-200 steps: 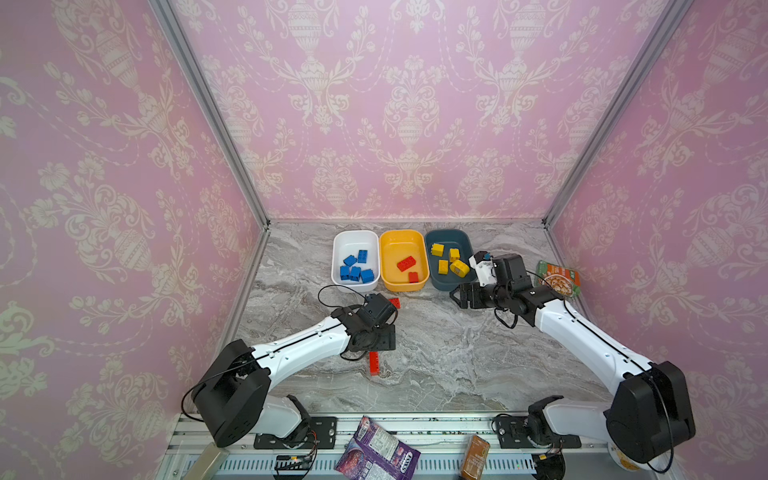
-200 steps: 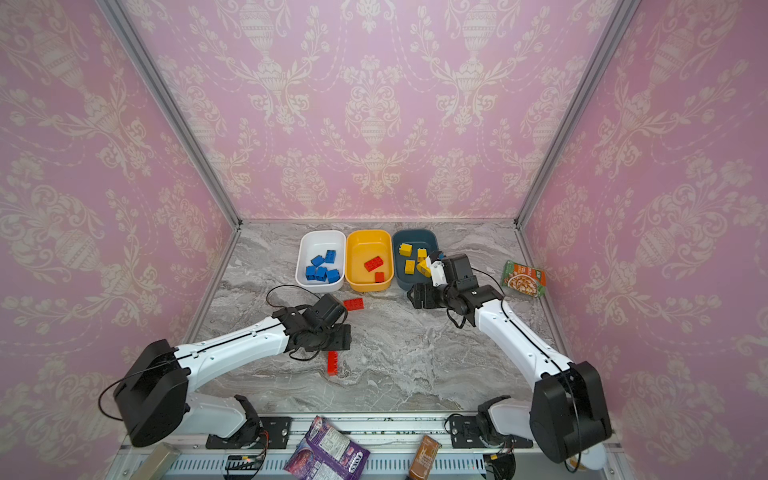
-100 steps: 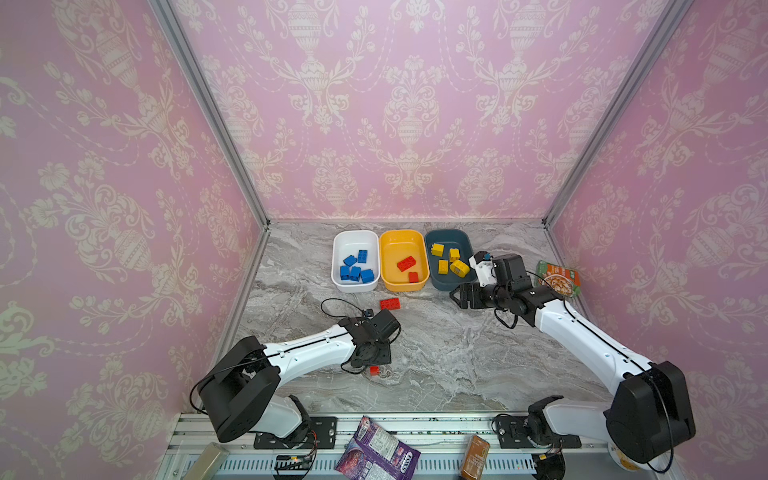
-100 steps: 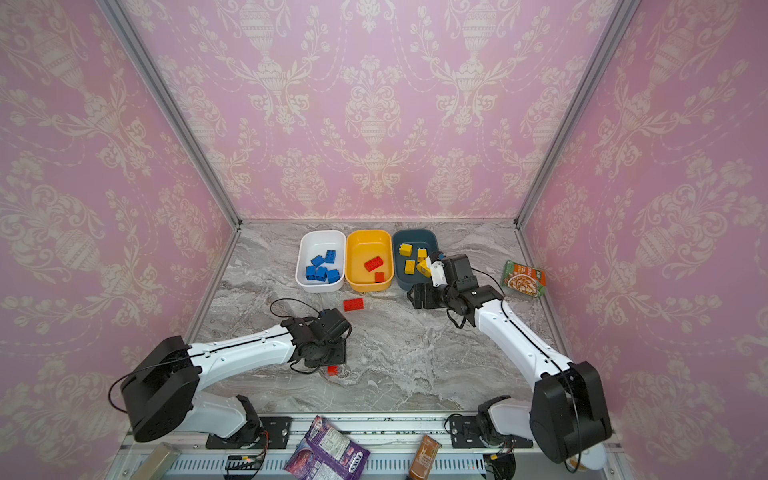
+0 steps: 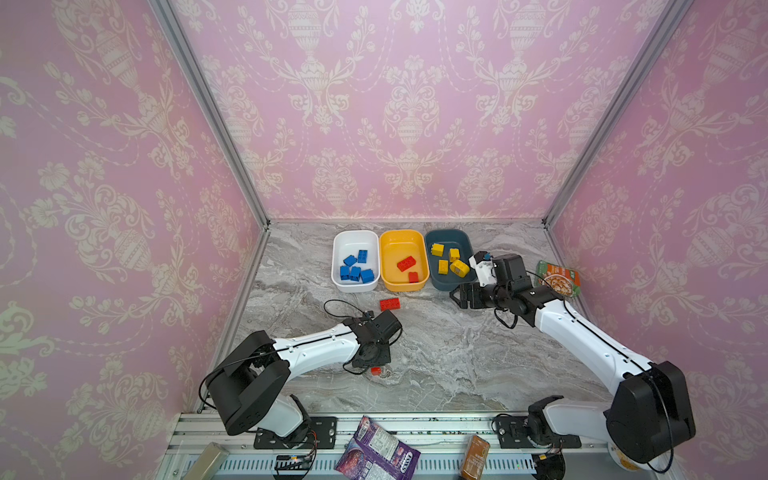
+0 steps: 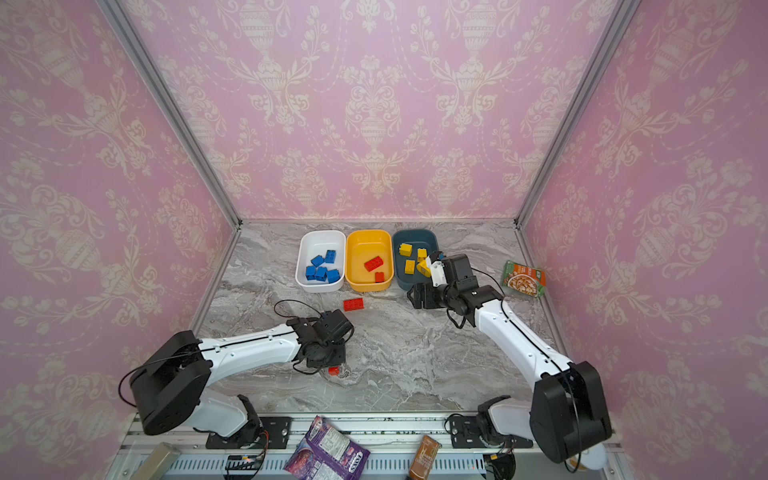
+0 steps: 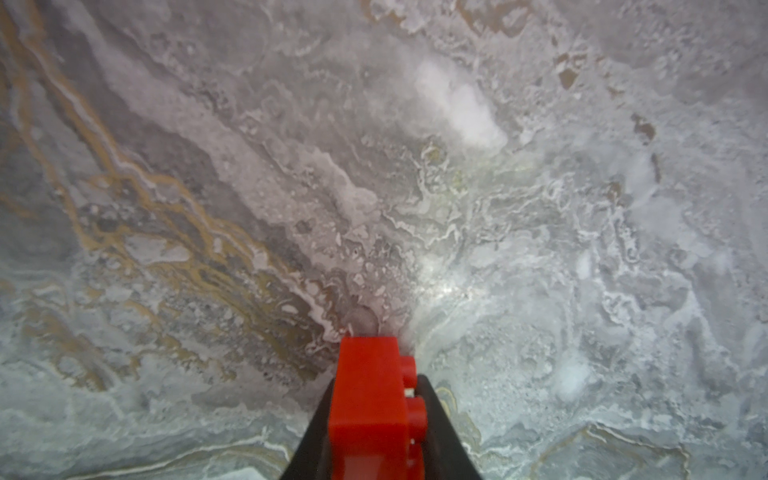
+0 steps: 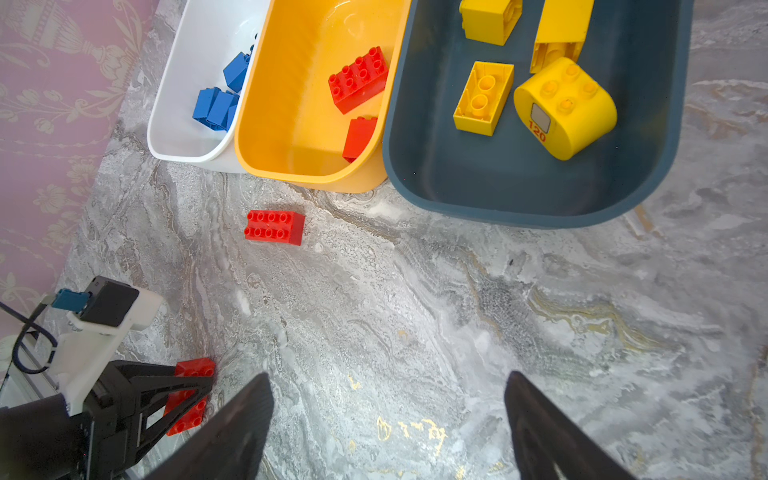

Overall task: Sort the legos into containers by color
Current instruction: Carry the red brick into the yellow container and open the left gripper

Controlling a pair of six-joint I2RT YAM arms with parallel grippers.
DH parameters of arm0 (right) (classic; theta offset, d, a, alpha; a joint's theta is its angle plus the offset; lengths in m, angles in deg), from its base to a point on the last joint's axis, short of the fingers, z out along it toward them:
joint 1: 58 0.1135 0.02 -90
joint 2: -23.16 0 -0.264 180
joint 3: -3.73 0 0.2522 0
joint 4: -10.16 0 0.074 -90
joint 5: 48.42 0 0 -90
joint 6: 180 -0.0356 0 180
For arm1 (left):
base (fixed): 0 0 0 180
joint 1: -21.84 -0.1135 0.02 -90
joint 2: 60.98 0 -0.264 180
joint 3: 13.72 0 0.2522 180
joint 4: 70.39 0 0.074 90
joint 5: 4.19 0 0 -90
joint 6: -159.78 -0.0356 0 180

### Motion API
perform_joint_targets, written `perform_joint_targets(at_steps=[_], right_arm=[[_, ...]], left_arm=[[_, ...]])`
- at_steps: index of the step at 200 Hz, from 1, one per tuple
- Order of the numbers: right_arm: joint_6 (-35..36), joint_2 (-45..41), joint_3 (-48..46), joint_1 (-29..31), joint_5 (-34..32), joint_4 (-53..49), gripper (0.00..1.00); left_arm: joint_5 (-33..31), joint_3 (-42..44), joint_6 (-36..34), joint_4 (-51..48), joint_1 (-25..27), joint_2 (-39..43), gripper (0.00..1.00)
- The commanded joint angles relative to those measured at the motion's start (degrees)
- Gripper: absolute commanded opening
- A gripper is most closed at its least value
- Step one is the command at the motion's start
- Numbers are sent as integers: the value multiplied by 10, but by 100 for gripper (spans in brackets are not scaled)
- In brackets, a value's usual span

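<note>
My left gripper (image 5: 374, 368) points down near the table's front and is shut on a long red lego (image 7: 374, 415), whose end peeks out below it (image 5: 376, 371) in both top views. Another red lego (image 5: 389, 304) lies loose on the marble in front of the containers. The white tub (image 5: 355, 239) holds several blue legos (image 5: 355, 268), the yellow-orange tub (image 5: 401, 237) two red ones (image 5: 406, 263), and the teal tub (image 5: 446, 235) several yellow ones (image 5: 451, 262). My right gripper (image 5: 461, 297) hovers open and empty just in front of the teal tub.
A green snack packet (image 5: 557, 278) lies by the right wall behind my right arm. A purple packet (image 5: 376, 453) and a brown one (image 5: 475, 457) sit on the front rail. Pink walls close in the table on three sides.
My left gripper came down toward the front over the long red lego and closed on it. The right arm has stayed put.
</note>
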Motion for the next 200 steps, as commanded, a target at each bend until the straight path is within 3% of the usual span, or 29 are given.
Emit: perform_joint_targets(at_steps=[1, 51, 104, 157, 200], right_arm=[[0, 2, -11, -2, -1, 2, 88], [-2, -3, -17, -2, -1, 3, 88], [-5, -10, -24, -3, 1, 6, 88], [-10, -18, -35, -3, 1, 12, 88], [-12, -21, -33, -3, 2, 12, 88]], left_arm=[[-1, 7, 8, -9, 6, 9, 22], [-36, -16, -9, -16, 5, 39, 19], [-84, -91, -93, -12, -31, 28, 19], [-90, -212, -206, 37, -105, -30, 18], [-64, -330, -280, 57, -140, -121, 19]])
